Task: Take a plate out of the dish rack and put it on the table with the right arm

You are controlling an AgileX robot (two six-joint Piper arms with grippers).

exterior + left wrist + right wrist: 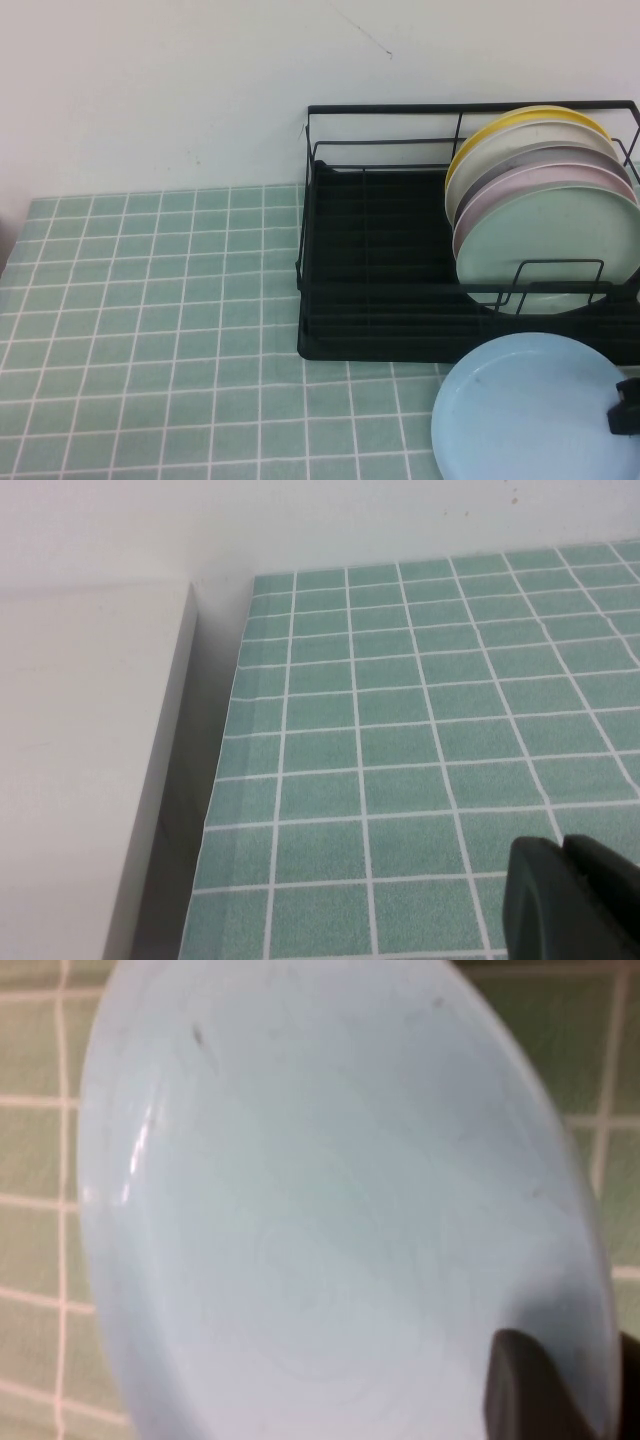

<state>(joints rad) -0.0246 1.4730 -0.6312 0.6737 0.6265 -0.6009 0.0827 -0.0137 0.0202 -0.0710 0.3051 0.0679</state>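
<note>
Light-blue matte plate [530,405] is seen out of the dish rack [400,300], just in front of the rack's front rail, over the table [150,320]. The right gripper [626,405] is at the plate's rim on the side farthest from the rack's open end. In the right wrist view one dark finger [535,1390] lies across the rim of the plate [330,1210], so the gripper is judged clamped on the plate. The plate is not fully seated on the tiles; whether its gripped side is held up cannot be told.

Step in hand, as judged: the set-down. It is best done by lowering until the far rim is flat on the tiles, then parting the fingers gently and lifting straight away, so that the plate is not dragged or tipped.

Edges: the plate's rim nearest the rack is close to the front rail, so any push toward the rack is to be avoided. Behind that rail the mint-green plate [550,245] stands upright with the pink plate [530,185] and others stacked behind it.

Open room: a wide stretch of bare tile is available beside the rack's empty end and in front of it.

The left gripper [570,900] is held over the tiles, well away from the rack, near the table edge [225,770]; its jaws appear together.
</note>
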